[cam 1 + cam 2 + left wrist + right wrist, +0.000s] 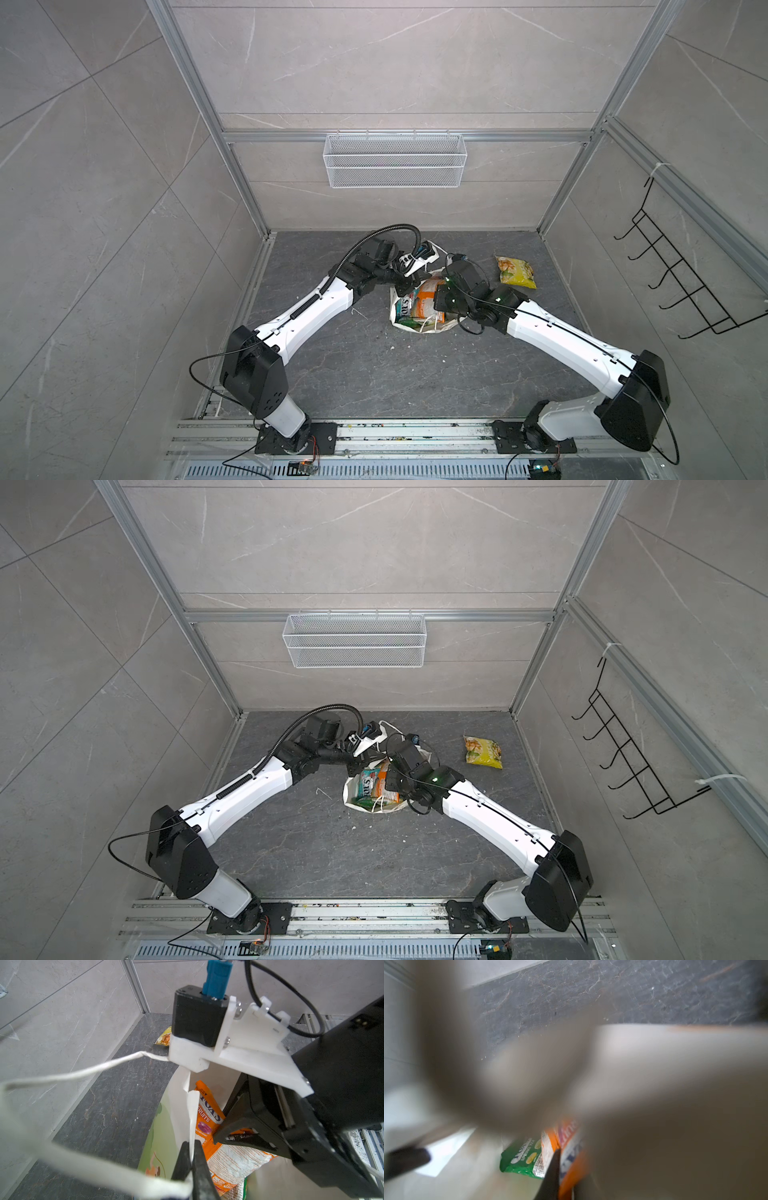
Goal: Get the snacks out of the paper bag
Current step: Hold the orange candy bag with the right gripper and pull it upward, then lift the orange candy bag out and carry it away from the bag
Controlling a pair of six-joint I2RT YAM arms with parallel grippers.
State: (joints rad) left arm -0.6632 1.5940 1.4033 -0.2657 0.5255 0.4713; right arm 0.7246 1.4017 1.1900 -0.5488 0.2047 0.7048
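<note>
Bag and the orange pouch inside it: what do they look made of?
The paper bag looks like thin matte white paper: creased, slightly torn at its edge. The orange pouch looks like glossy printed plastic film: wrinkled, with sheen.

White paper bag [160,1136] with green print, orange pouch [204,1118], yellow pouch [515,272]

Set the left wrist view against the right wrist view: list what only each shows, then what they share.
Left wrist only: the left gripper pinching the rim of the paper bag, a cord handle, and the yellow pouch out on the table. Right wrist only: the SPRING TEA lettering on the green pouch; much else is blur. Both: the orange pouch inside the bag, the right gripper closed on it, the dark table.
</note>
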